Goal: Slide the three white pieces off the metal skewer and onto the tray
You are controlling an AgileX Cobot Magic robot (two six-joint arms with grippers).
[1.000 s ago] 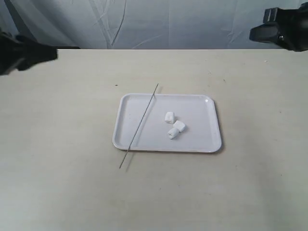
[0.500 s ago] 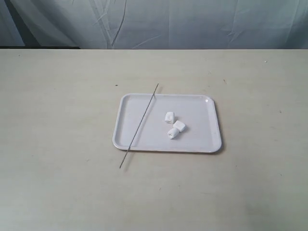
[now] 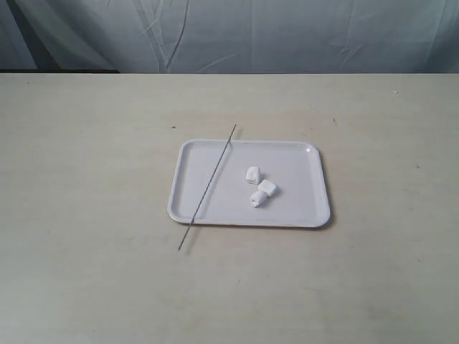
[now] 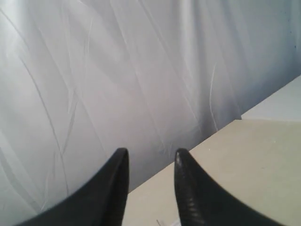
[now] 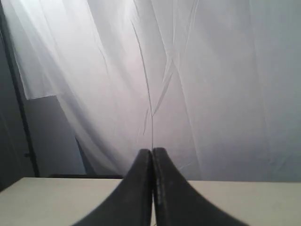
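Observation:
In the exterior view the white tray (image 3: 301,215) lies mid-table. The three white pieces (image 3: 259,187) sit loose on it, close together right of its middle. The metal skewer (image 3: 208,188) lies bare and slanted across the tray's left part, both ends sticking out over the rim. Neither arm shows in that view. My left gripper (image 4: 151,155) is open with nothing between its fingers, facing the backdrop cloth. The right gripper (image 5: 153,151) is shut and empty, also facing the cloth.
The beige table (image 3: 93,179) stretches all round the tray. A crumpled pale cloth backdrop (image 3: 251,32) hangs behind its far edge.
Both arms, seen at the upper corners of the exterior view a second ago, have withdrawn out of that view. Tray, skewer and pieces have not moved.

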